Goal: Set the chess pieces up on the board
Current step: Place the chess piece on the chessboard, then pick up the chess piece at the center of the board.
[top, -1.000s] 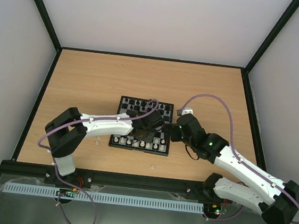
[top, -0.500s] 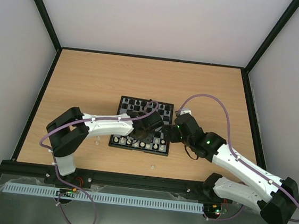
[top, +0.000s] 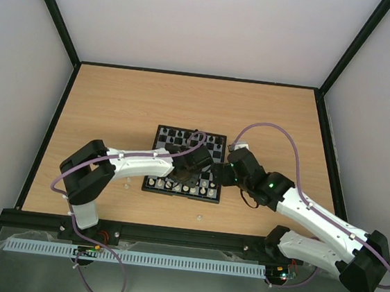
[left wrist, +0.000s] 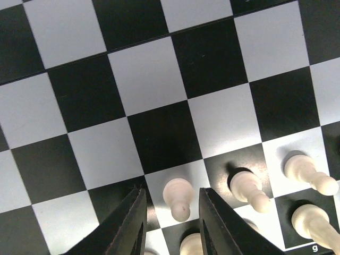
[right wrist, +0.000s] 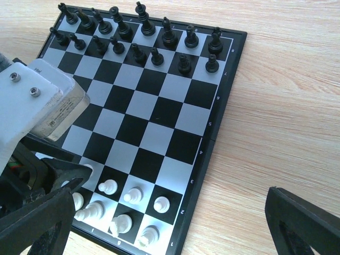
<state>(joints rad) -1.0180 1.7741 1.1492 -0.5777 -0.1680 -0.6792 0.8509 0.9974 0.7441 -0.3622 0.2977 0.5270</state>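
The board [top: 159,139] lies mid-table. Black chess pieces [right wrist: 133,37] fill its two far rows, and white pieces [right wrist: 133,195] stand in the near rows. My left gripper [top: 183,181] hangs over the white side. In the left wrist view it [left wrist: 171,194] is open, with its fingers [left wrist: 130,226] on either side of a standing white pawn [left wrist: 178,199] and a gap on each side. My right gripper [top: 224,171] is at the board's right edge. In the right wrist view it [right wrist: 170,194] is wide open and empty.
Two tiny pale pieces lie loose on the wooden table, one [top: 127,185] left of the board and one [top: 199,218] in front of it. Black frame rails edge the table. The left arm's camera housing [right wrist: 45,103] hangs over the board's left side.
My right arm has moved slightly left, closer to the board's right edge. My left gripper has shifted a little toward the near white rows.
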